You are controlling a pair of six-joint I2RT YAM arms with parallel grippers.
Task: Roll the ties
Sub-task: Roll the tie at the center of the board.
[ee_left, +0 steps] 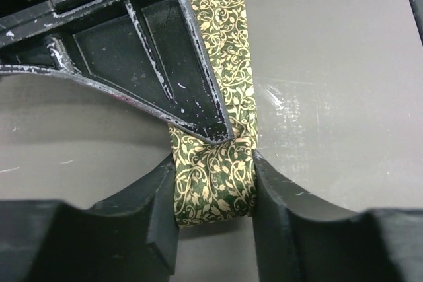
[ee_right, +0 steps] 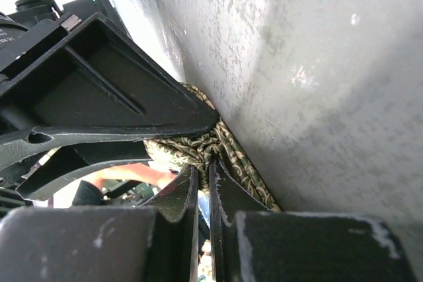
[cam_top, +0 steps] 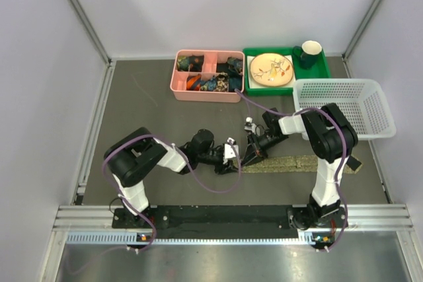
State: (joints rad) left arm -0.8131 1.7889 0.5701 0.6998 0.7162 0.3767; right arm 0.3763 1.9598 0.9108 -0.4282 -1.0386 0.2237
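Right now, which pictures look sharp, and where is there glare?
Top external view: evenly lit, sharp, soft shadows. Left wrist view: tie pattern crisp, faint sheen on the table. Right wrist view: tilted, blown-out white upper-left corner, glare streaking the table.

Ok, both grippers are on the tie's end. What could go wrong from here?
The left gripper squeezes the folded end of the tie by its edges. Soft fabric could buckle or slip free, and the fold could open.
The right gripper pinches bunched fabric right beside the left gripper, so the two could collide or snag while rolling.
The long remainder lies stretched out to the right and could drag askew, giving a crooked roll.
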